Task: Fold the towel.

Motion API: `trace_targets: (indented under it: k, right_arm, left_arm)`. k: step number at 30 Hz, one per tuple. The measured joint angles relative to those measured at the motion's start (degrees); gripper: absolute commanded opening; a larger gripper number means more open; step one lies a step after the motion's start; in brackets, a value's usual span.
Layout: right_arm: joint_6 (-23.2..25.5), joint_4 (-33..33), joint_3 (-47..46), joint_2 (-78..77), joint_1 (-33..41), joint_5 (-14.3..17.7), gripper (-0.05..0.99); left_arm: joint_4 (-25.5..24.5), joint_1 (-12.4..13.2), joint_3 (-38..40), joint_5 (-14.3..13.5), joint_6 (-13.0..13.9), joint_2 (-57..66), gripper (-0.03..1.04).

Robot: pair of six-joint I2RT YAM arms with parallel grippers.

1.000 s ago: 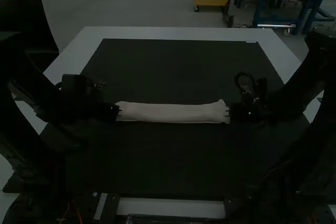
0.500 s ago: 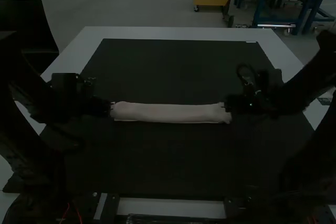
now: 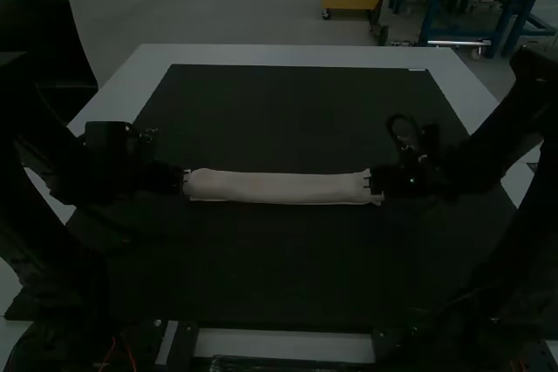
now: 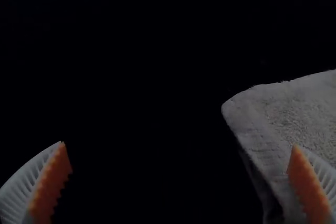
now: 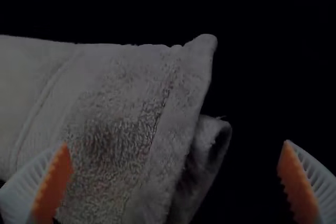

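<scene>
Gaping beside the towel [image 3: 279, 188] on black mat [image 3: 288, 119]: left end effector [image 3: 186, 182], right end effector [image 3: 370, 183].

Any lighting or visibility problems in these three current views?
High view: dim overall, arms blending into the dark mat; left wrist view: background nearly black, towel dull grey; right wrist view: equally dark surroundings, towel's pile still readable, no glare.

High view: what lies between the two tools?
In the high view, the towel lies between the left tool and the right tool, as a strip.
</scene>
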Motion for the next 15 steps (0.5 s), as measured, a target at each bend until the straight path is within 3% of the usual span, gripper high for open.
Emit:
trace_targets:
  k: [15]
  right_arm:
    - [0.22,-0.13,2.38,2.36,1.27,-0.83,0.87]
  left_arm:
    - [-0.90,0.00,0.00,0.02,-0.48,-0.02,0.97]
